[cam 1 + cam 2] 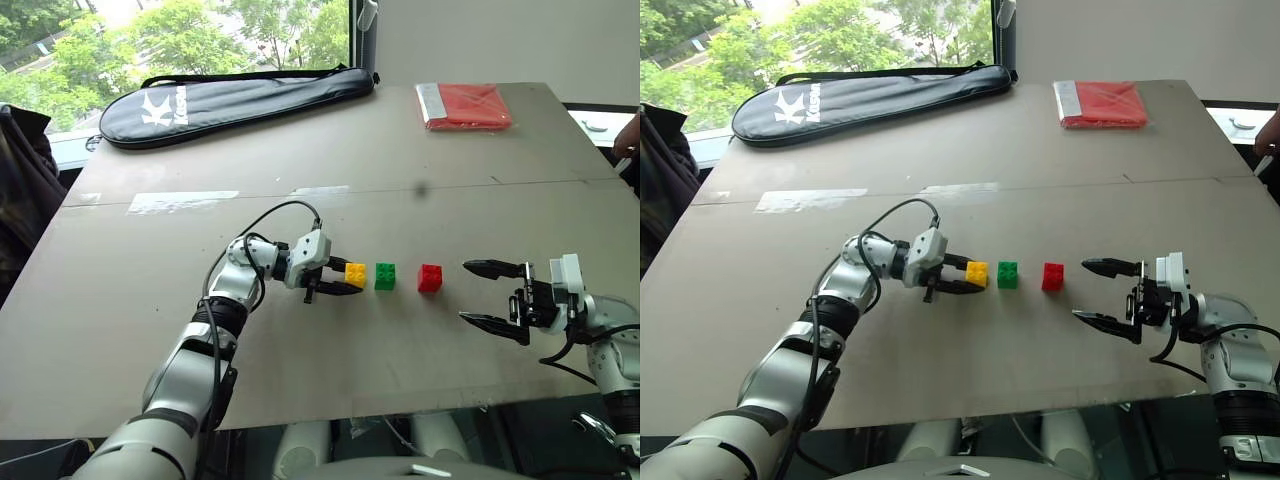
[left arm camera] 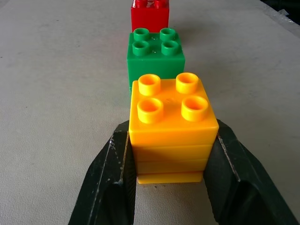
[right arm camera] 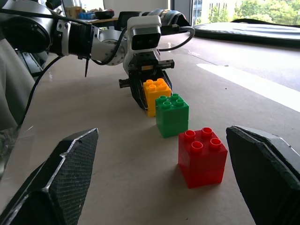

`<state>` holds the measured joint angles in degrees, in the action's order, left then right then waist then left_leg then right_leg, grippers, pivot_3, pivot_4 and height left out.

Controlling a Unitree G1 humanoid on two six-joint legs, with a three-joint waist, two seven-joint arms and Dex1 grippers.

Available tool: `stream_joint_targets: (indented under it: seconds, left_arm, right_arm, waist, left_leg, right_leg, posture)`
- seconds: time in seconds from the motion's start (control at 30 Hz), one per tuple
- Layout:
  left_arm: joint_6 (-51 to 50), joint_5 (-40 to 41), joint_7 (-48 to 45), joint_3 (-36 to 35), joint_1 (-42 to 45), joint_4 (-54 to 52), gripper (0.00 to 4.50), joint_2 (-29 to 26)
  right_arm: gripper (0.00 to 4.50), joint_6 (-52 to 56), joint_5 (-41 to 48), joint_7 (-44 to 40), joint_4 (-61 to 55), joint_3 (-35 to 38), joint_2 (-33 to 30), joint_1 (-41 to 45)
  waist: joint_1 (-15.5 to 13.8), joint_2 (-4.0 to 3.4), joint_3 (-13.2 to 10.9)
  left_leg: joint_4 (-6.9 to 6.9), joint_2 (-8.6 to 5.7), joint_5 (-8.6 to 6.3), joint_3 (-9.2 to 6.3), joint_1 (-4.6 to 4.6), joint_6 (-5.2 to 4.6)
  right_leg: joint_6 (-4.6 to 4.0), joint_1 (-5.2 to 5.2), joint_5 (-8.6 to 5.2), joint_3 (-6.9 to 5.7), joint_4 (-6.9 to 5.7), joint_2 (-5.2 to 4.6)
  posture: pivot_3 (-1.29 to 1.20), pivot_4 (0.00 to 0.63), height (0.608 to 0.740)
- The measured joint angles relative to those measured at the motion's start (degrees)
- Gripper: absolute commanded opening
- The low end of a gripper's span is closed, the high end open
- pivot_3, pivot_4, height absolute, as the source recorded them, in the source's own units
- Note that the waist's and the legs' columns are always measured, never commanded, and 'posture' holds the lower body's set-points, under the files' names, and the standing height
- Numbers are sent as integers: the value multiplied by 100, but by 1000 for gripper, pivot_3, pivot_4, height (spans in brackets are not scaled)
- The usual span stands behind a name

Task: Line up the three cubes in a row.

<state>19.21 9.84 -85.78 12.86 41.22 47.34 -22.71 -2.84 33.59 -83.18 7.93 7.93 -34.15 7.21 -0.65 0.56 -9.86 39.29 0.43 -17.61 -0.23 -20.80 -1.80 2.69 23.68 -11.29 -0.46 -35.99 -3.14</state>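
yellow cube [image 2: 172, 126] in left pincer's [image 1: 338, 277] grip; right pincer [image 1: 487, 295] agape beside red cube [image 1: 430, 278]

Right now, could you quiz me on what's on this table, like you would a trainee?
1. True or false: the left gripper is shut on the yellow cube.
2. Which cube sits in the middle: A red, B green, C yellow?
3. Fill in: the right gripper's jaws are ____.

Key: 1 true. 2 B, the green cube, between the yellow one and the red cube. 3 open.
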Motion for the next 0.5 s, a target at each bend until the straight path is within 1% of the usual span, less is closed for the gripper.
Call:
stream_joint_targets:
  seconds: [0.37,0.4,0.43,0.47,0.5]
  left_arm:
    - [-65,-14,38,-138,-43,19,1329,-67]
    - [-143,-8,40,-163,-72,-25,2346,-75]
    - [-233,-47,74,-156,-116,-63,2640,-115]
    - [-277,-15,80,-188,-225,-172,3245,-150]
    - [-302,-14,80,-189,-254,-224,3657,-153]
  right_arm:
    - [4500,3,-2,57,-9,-1,1,20]
    - [4500,3,-3,57,-9,-1,0,41]
    - [4500,3,-6,56,-9,-6,0,68]
    - [4500,4,-9,56,-8,-5,-2,78]
    - [4500,5,-10,55,-7,-9,0,85]
  waist:
    - [50,0,0]
    - [64,0,0]
    - [85,0,0]
    - [113,0,0]
    - [113,0,0]
  left_leg:
    - [3,6,0,-13,12,-1]
    - [4,6,1,-14,12,-1]
    - [4,6,1,-17,13,-1]
    - [4,7,0,-21,13,-1]
    - [3,7,0,-22,13,-1]
  right_leg:
    - [-1,1,0,1,-25,7]
    - [-1,1,0,2,-26,7]
    - [-1,1,0,3,-28,8]
    - [-1,2,0,5,-31,8]
    - [-1,2,0,4,-31,7]
  posture:
    - [0,150,740]
    - [0,150,740]
    - [0,150,740]
    - [0,150,740]
    - [0,150,740]
